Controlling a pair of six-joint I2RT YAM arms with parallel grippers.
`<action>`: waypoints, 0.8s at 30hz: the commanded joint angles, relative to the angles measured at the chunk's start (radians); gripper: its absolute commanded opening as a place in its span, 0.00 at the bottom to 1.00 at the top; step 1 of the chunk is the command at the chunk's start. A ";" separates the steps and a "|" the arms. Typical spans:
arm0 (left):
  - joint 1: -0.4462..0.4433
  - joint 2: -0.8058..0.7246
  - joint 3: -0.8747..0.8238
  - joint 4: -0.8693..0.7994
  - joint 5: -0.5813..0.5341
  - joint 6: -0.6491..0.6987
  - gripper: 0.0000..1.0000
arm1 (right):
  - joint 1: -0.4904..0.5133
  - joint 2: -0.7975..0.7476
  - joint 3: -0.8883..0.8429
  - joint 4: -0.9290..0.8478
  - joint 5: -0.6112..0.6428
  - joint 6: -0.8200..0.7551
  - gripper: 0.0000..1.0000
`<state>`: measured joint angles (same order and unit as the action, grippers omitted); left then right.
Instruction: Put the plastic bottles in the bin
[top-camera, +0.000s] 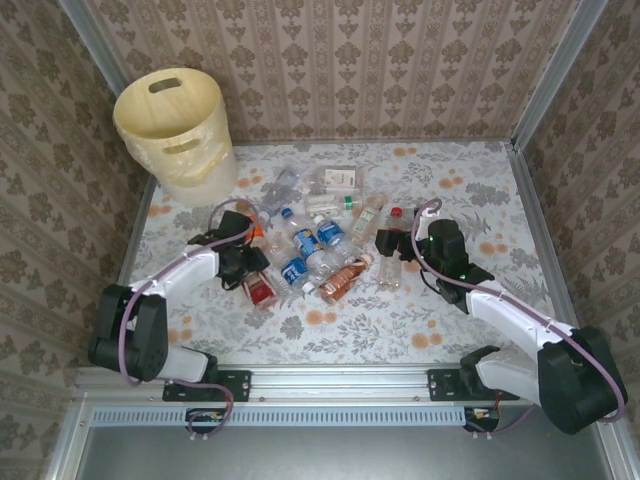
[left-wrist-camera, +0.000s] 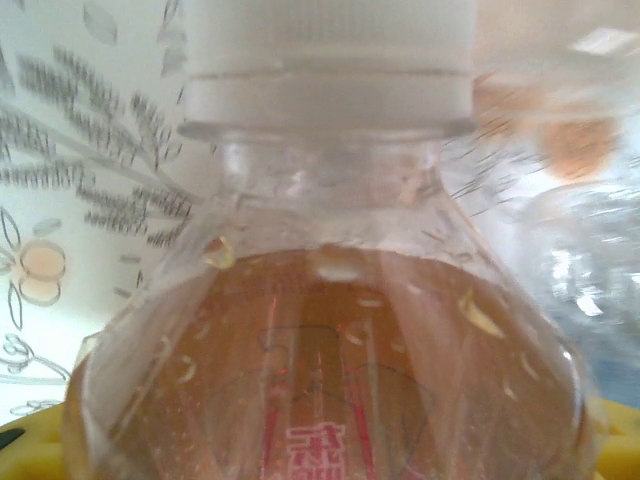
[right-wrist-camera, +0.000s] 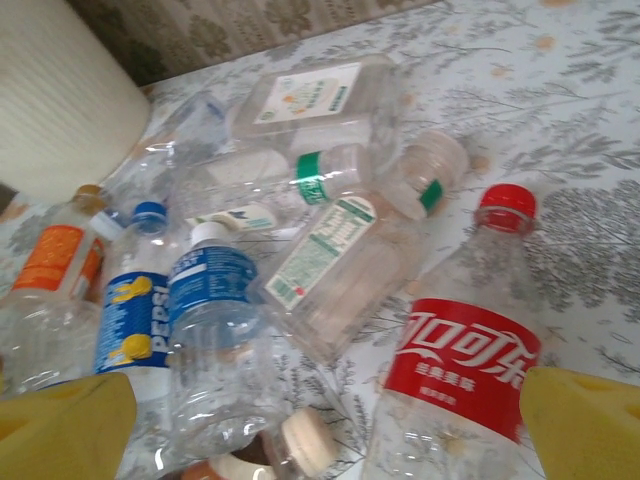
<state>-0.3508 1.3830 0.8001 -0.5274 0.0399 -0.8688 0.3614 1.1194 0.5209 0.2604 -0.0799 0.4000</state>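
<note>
Plastic bottles (top-camera: 330, 235) lie in a loose heap in the middle of the table (top-camera: 450, 320), well apart from the bin (top-camera: 195, 165), which stands in the far left corner. From above the bin's pale inside wall shows, but its bottom I cannot make out.

Left gripper (top-camera: 247, 268) is down at the heap's near-left edge, at a white-capped bottle (left-wrist-camera: 320, 300). The wrist camera is right up against it: amber-brown liquid fills the body below the shoulder, and red lettering is cut off at the lower edge. A yellow pad (left-wrist-camera: 25, 455) peeks in at each lower corner with the bottle between them; whether they press on it I cannot tell.

Over on the other side, the right gripper (top-camera: 392, 245) has its jaws wide apart, nothing grasped. Its wrist view has a red-capped cola bottle (right-wrist-camera: 460, 365), see-through, lying just beside the right-hand finger (right-wrist-camera: 585, 425). Beyond it lie a blue Pepsi bottle (right-wrist-camera: 130, 320) and a squarish green-labelled one (right-wrist-camera: 335, 260). The top view blurs those labels.
</note>
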 joint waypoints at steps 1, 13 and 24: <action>0.018 -0.053 0.048 -0.009 -0.040 0.079 0.55 | 0.017 -0.046 0.016 0.055 -0.082 -0.054 1.00; 0.038 -0.193 0.141 0.136 -0.142 0.113 0.54 | 0.051 -0.085 -0.020 0.192 -0.200 -0.037 1.00; 0.030 -0.068 0.411 0.367 -0.112 0.230 0.53 | 0.058 -0.071 0.001 0.236 -0.299 0.093 1.00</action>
<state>-0.3191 1.2858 1.1137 -0.2478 -0.0784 -0.7341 0.4137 1.0546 0.5148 0.4706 -0.3538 0.4534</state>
